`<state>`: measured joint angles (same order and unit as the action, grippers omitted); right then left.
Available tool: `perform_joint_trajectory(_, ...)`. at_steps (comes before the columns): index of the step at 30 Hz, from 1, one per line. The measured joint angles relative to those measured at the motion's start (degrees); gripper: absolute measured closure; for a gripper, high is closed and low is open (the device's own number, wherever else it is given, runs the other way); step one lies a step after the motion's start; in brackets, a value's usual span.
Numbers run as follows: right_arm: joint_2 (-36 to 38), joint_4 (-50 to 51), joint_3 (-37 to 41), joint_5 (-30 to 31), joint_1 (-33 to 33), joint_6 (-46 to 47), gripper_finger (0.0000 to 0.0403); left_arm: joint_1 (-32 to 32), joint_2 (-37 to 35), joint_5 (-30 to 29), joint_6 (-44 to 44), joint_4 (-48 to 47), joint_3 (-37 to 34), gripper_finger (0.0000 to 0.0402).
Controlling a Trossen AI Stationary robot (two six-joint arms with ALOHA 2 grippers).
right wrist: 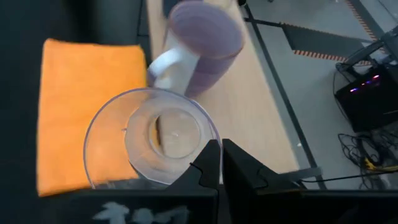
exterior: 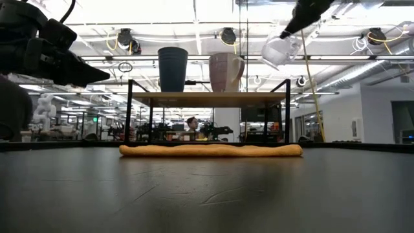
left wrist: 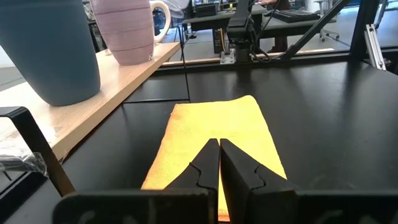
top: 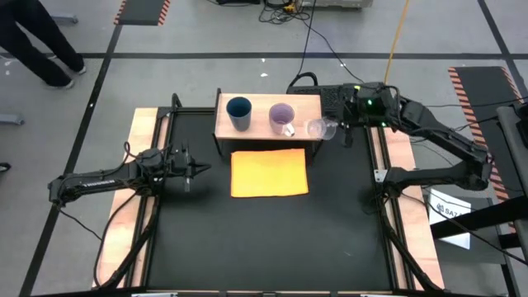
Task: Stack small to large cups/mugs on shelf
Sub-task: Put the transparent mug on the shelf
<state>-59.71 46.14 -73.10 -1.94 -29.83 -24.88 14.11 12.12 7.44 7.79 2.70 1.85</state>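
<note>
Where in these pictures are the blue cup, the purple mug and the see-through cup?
dark blue tumbler (top: 238, 111), high view, on its open rim.
lilac mug (top: 281, 115), high view, on its open top.
clear cup (right wrist: 152, 143), right wrist view, on its see-through base, pinched at the rim by the right gripper (right wrist: 221, 167).

3 cups, 1 shelf, 1 orange sheet, 2 arms

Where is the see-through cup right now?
The clear cup is up in the air, held by the right gripper at the shelf's right end, just beside the lilac mug.
</note>
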Motion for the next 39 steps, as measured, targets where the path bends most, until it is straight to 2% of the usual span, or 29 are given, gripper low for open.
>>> perform_joint_trajectory(7, -4.8, 1.0, -6.0, -2.8, -2.4, -2.4, 0.0403, 0.0, 0.0, 0.0, 0.3, -0.4, 0.0, 0.0385)
perform_joint_trajectory(21, -13.3, 4.3, -17.6, -3.4, -8.6, -5.9, 0.0403, 0.0, 0.0, 0.0, 0.0, -0.6, 0.0, 0.0385)
perform_joint_trajectory(31, -22.4, 15.8, -28.3, -4.5, -11.0, -8.6, 0.0403, 0.0, 0.0, 0.0, -0.2, -0.8, 0.0, 0.0385)
perform_joint_trajectory(36, -26.4, 18.0, -32.9, -4.5, -11.1, -9.8, 0.0403, 0.0, 0.0, 0.0, 0.0, -0.8, 0.0, 0.0385)
perform_joint_trajectory(39, -28.4, 19.5, -35.3, -7.0, -11.5, -10.9, 0.0403, 0.0, 0.0, 0.0, 0.3, -0.8, 0.0, 0.0385)
